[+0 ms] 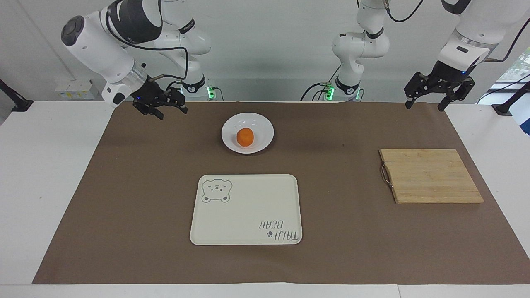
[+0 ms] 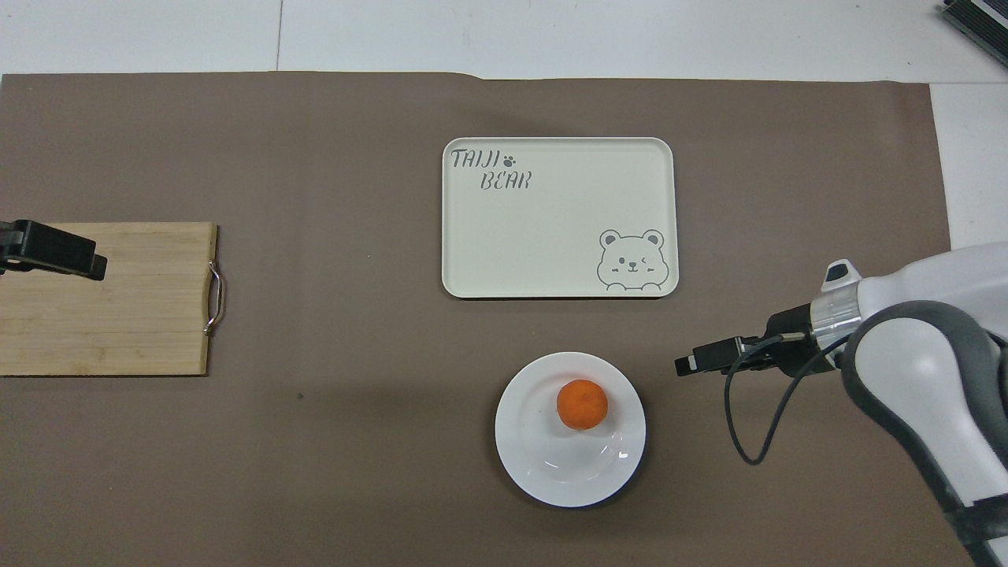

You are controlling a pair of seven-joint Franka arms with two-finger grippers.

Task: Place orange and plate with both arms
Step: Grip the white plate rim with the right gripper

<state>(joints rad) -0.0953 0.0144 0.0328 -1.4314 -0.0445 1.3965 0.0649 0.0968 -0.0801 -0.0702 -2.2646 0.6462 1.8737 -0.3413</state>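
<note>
The orange [image 1: 245, 137] lies in the white plate [image 1: 266, 126] on the brown mat, nearer to the robots than the cream tray. In the overhead view the orange [image 2: 582, 404] sits in the plate [image 2: 551, 482]. My right gripper [image 1: 172, 111] is open and empty, low over the mat beside the plate toward the right arm's end; it also shows in the overhead view [image 2: 693, 365]. My left gripper [image 1: 425, 106] is open and empty, raised over the mat's edge at the left arm's end; in the overhead view [image 2: 55, 252] it is over the cutting board.
A cream tray with a bear drawing [image 1: 248, 207] lies farther from the robots than the plate. A wooden cutting board with a metal handle [image 1: 430, 176] lies toward the left arm's end. A brown mat [image 1: 136, 198] covers the table.
</note>
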